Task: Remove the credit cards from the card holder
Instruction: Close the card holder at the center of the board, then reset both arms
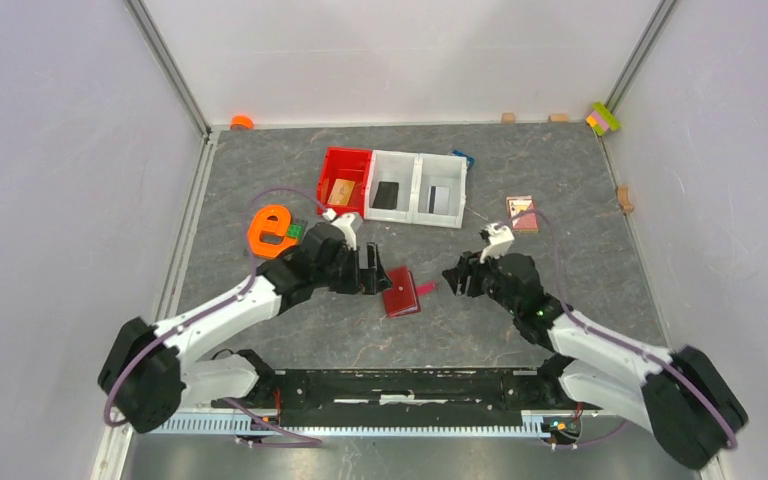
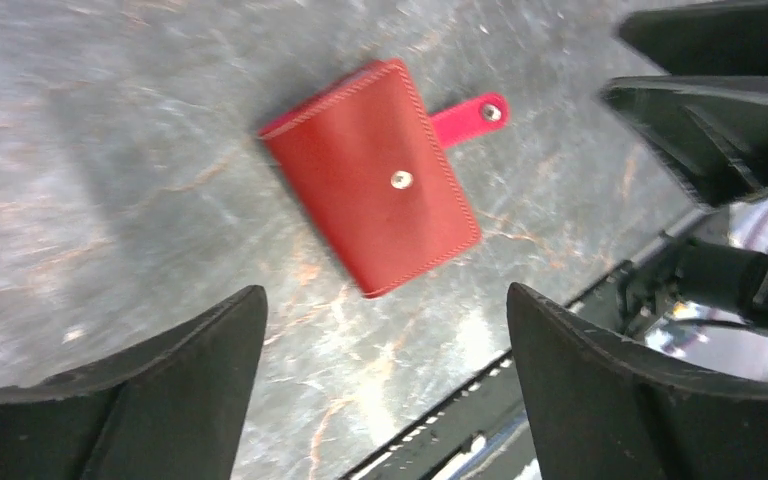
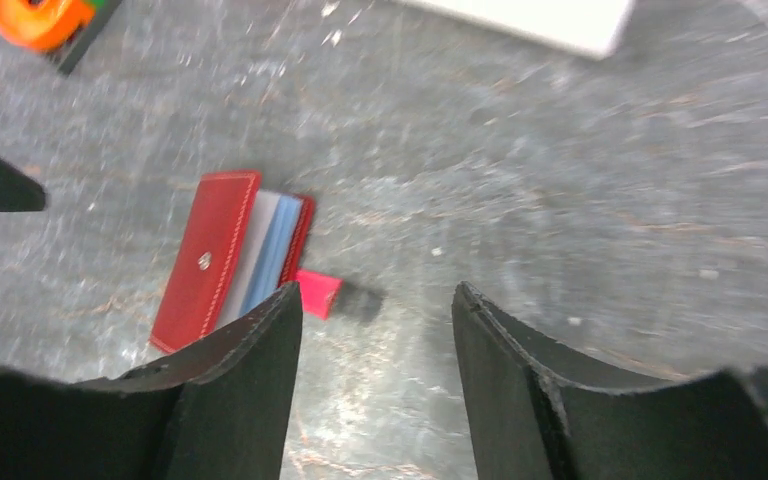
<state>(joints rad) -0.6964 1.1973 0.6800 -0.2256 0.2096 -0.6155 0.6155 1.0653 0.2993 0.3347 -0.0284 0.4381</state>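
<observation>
While the card holder (image 1: 400, 291) lies unsnapped on the table (image 1: 560, 180), the left gripper (image 1: 371, 270) and right gripper (image 1: 453, 275) flank it, both sets of jaws spread wide and holding nothing.

High view from above the near edge, two close wrist views angled down, all sharing the card holder (image 1: 400, 292)

The card holder (image 1: 400, 291) lies on the desk (image 1: 460, 340) between the left pincer (image 1: 371, 271) and the right pincer (image 1: 455, 275), touching neither. A row of bins (image 1: 415, 180) stands behind it.
</observation>
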